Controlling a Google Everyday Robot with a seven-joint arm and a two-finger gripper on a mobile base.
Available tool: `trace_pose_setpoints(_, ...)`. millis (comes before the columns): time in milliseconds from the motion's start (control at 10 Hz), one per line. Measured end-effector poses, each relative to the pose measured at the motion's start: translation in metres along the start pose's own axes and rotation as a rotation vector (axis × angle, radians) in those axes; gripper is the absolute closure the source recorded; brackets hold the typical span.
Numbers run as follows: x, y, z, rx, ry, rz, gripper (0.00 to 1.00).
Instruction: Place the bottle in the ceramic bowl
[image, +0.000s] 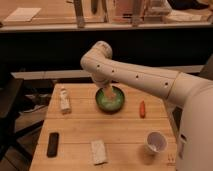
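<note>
The bottle (64, 100) is whitish with a pale label. It sits near the left edge of the wooden table (125, 130), well left of the bowl and untouched. The ceramic bowl (110, 100) is green with a dark rim and stands at the table's middle back. My white arm comes in from the right and bends down over the bowl. My gripper (107, 93) hangs well above the bowl's left part, about a bowl's width right of the bottle. The gripper hides part of the bowl's far rim.
A small orange carrot-like piece (142, 108) lies right of the bowl. A white cup (156, 142) stands at the front right. A flat white packet (98, 151) and a black device (52, 144) lie near the front edge. A dark counter runs behind the table.
</note>
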Motion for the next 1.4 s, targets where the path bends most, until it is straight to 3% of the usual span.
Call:
trace_pose_setpoints(400,-0.006,-0.013,0.006,0.000,0.001,-0.042,0.20)
trace_pose_setpoints(700,-0.031,-0.040,0.011,0.010,0.004,-0.095,0.20)
trace_pose_setpoints(1100,-0.033,-0.046,0.015,0.007,0.016,-0.125,0.20)
trace_pose_setpoints(1400,-0.061,-0.069,0.017,0.022,0.018,-0.169,0.20)
